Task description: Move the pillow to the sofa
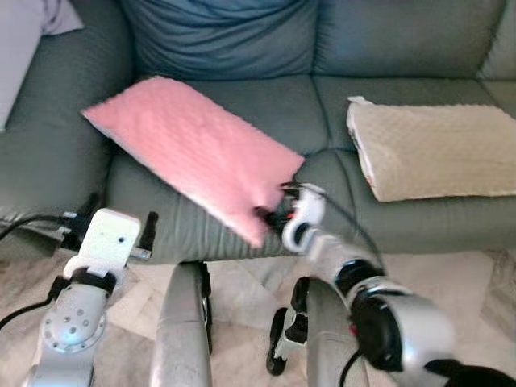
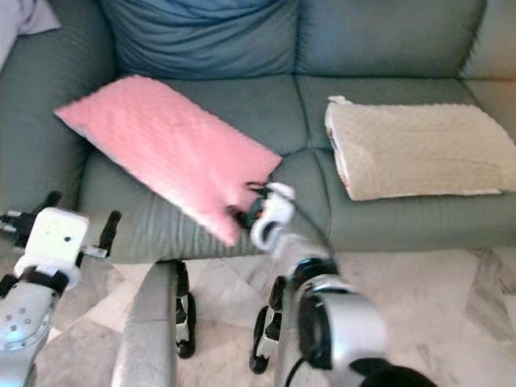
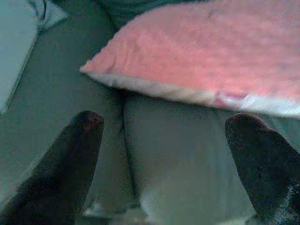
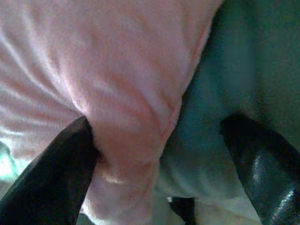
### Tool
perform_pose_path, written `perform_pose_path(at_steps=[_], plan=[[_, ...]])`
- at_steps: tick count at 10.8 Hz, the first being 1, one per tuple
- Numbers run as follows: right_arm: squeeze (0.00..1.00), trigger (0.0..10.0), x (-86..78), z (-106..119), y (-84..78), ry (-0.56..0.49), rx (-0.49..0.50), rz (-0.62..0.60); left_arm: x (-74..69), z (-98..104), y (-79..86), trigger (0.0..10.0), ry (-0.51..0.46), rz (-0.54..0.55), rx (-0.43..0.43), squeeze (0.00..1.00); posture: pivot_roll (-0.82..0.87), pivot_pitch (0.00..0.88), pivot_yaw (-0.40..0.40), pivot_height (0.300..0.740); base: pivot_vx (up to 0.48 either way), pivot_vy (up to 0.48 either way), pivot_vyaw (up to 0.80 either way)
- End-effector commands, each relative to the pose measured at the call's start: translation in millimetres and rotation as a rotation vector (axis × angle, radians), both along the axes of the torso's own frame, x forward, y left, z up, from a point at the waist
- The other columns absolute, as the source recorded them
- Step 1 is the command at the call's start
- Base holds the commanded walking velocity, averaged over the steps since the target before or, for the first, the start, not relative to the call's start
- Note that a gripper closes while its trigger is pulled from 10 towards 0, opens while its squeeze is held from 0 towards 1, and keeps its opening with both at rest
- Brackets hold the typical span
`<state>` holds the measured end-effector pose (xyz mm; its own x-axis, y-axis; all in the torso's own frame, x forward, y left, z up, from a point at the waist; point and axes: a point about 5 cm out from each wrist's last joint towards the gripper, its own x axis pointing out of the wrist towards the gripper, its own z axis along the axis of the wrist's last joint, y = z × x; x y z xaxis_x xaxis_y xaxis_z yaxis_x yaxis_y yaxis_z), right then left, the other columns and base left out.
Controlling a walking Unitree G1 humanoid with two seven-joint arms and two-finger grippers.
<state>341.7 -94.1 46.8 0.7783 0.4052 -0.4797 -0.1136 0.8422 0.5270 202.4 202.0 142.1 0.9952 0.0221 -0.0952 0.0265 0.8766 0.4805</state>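
The pink pillow [image 1: 193, 149] lies slantwise on the grey sofa's [image 1: 322, 105] left seat cushion, with its near corner hanging over the front edge. My right gripper [image 1: 278, 211] is at that corner and is open. In the right wrist view one finger [image 4: 61, 168] presses against the pillow's pink fabric [image 4: 108, 79], while the other finger [image 4: 262, 164] stands apart over the grey seat. My left gripper [image 3: 164, 124] is open and holds nothing. It hovers in front of the sofa's left front edge, short of the pillow's white-edged side [image 3: 197, 93].
A beige pillow [image 1: 435, 149] lies on the right seat cushion. A blue cushion [image 1: 222, 36] forms part of the sofa back. A pale cloth [image 1: 24, 40] sits on the left armrest. My legs [image 1: 181, 330] stand on a marble floor [image 1: 242, 290] close to the sofa front.
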Motion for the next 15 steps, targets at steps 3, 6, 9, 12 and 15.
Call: perform_pose_path(at_steps=[3,6,9,12,15], plan=[[0.00,10.0,1.3,-4,-54.6,0.037,-0.072,-0.168,-1.4,2,-1.7,10.0,0.005,-0.001,-0.009,0.00,0.26,0.262,-0.037,0.616,0.000,0.000,0.00],[0.00,10.0,-7.0,-7,-112.1,0.063,-0.165,-0.323,1.0,4,-1.2,10.0,0.004,0.004,-0.009,0.00,0.26,0.263,-0.030,0.616,0.000,0.000,0.00],[0.00,10.0,-8.5,4,-150.9,0.038,-0.233,-0.421,3.4,3,-2.7,10.0,0.006,0.005,-0.015,0.00,0.25,0.258,-0.026,0.616,0.000,0.000,0.00],[0.00,10.0,-7.4,10,-162.7,-0.002,-0.323,-0.425,3.8,2,-2.4,10.0,0.015,0.009,-0.019,0.00,0.25,0.258,-0.020,0.616,0.000,0.000,0.00],[0.00,10.0,2.1,20,-155.0,-0.047,-0.378,-0.413,4.2,0,-3.3,10.0,0.024,0.011,-0.020,0.00,0.25,0.261,-0.019,0.616,0.000,0.000,0.00]])
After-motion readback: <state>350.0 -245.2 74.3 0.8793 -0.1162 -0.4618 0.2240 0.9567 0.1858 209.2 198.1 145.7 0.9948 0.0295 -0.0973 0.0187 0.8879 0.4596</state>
